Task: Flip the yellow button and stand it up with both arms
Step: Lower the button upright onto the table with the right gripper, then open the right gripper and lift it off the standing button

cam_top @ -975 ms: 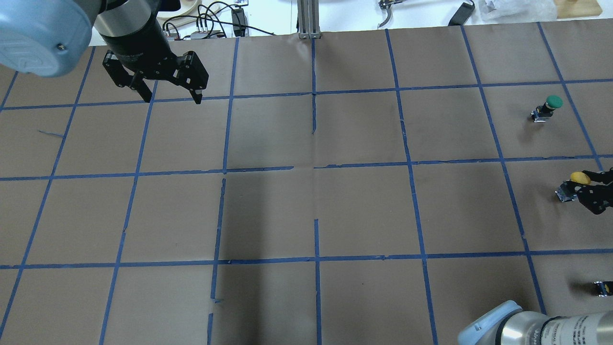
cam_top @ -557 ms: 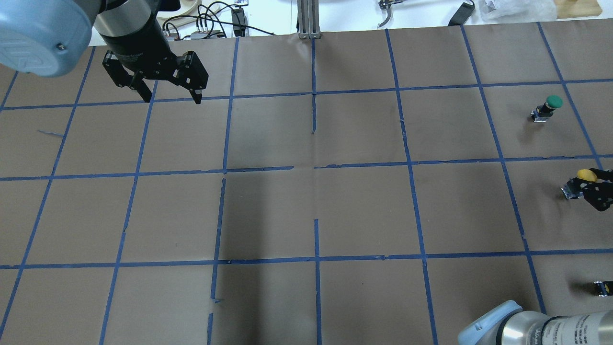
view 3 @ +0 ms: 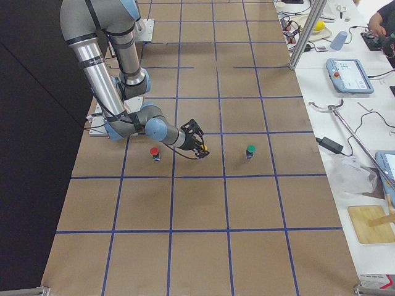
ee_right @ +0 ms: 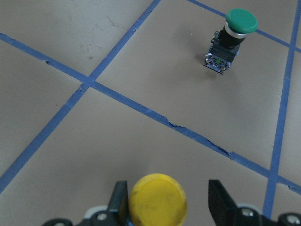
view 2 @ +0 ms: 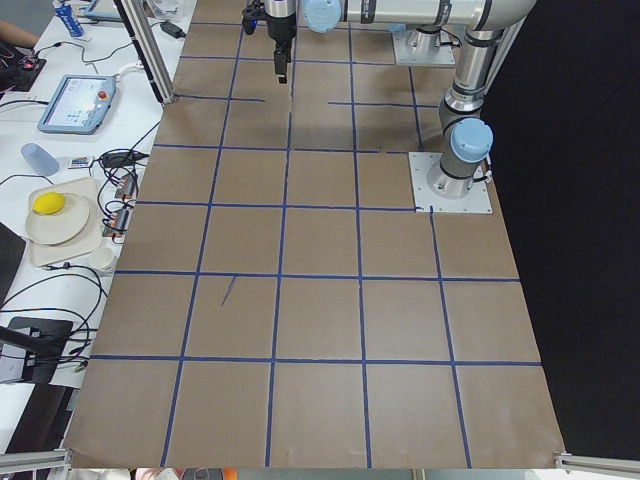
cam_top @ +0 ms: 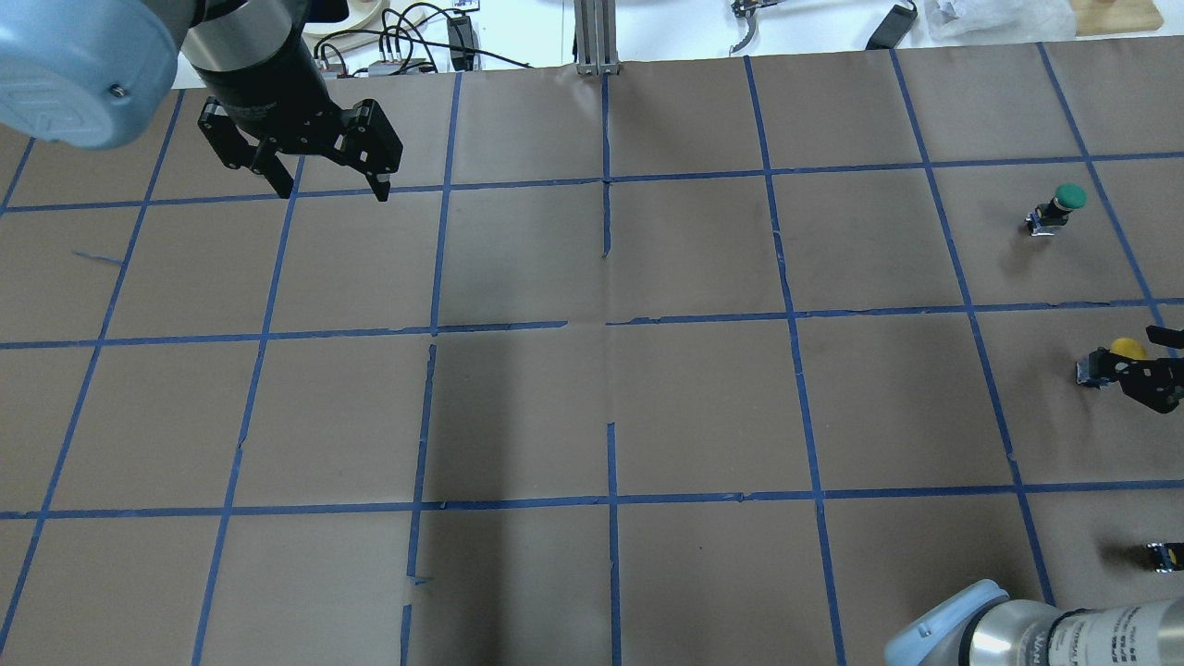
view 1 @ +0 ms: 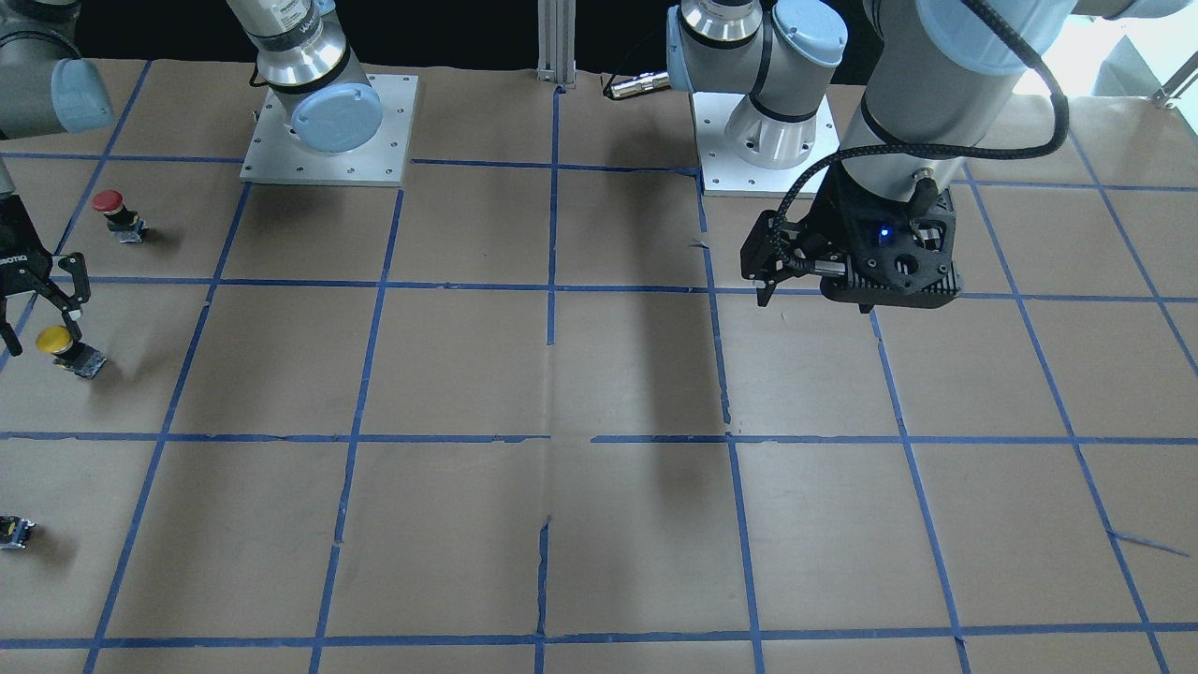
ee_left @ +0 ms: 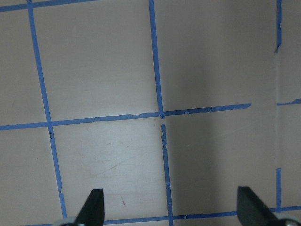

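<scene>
The yellow button (ee_right: 157, 201) sits on the brown-papered table (cam_top: 703, 407) well in from its edge on the robot's right. It appears to stand on its blocky body with the cap uppermost, though its underside is not plainly seen. The right gripper (cam_top: 1140, 363) reaches low over the paper with one finger on each side of the button. In the right wrist view one finger lies close against the cap, while the other stands off from it with bare paper showing between, so the claw looks released rather than clenched on the button. A green-capped button (cam_top: 1064, 202) stands one grid square farther from the robot, and a red-capped button (view 1: 112, 208) stands one square nearer its base, both well apart from the yellow one. The left gripper (cam_top: 333, 188) hangs above the middle part of the table, well away from all three buttons. Its two fingertips (ee_left: 94, 207) are spread wide with nothing between them.
</scene>
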Controlling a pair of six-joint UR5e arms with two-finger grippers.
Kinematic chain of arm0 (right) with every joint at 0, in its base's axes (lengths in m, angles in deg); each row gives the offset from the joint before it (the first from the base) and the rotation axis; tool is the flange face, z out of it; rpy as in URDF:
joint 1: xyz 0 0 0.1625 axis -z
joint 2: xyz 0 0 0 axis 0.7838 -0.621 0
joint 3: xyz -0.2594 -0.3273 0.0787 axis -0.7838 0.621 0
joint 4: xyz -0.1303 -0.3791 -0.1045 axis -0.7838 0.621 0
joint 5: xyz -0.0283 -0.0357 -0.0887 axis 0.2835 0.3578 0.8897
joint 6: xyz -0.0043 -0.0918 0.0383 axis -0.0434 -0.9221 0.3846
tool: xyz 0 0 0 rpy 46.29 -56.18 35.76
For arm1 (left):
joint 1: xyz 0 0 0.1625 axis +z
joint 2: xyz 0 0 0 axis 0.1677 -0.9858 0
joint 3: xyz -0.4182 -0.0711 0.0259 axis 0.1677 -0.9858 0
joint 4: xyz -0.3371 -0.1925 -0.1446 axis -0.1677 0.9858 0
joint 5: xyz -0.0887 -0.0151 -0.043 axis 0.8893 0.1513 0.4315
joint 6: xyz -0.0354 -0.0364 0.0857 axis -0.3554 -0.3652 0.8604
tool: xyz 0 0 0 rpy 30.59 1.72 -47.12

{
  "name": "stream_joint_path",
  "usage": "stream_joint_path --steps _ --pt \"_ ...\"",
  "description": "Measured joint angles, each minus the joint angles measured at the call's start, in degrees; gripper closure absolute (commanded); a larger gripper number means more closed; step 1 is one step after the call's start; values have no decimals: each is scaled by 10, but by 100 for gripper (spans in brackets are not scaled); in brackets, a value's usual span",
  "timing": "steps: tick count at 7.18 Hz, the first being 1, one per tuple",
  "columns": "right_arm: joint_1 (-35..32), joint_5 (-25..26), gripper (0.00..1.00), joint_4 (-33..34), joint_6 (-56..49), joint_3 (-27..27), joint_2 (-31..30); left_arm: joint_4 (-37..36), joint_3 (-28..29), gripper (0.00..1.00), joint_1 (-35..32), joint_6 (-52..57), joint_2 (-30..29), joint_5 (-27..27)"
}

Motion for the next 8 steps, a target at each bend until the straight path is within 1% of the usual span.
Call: stream_joint_path --steps 2,3,4,6,8 --pt "-5 20 33 -14 43 4 -17 0 1 1 1 0 1 0" --pt "-10 26 33 -54 71 16 -38 1 1 1 3 0 2 0" --pt "-21 39 33 -109 102 38 -65 3 2 1 8 0 3 0" --pt "-70 100 33 -218 177 109 -109 6 4 1 15 0 4 1" --pt "-140 168 33 -362 281 227 -124 7 4 1 18 0 4 1"
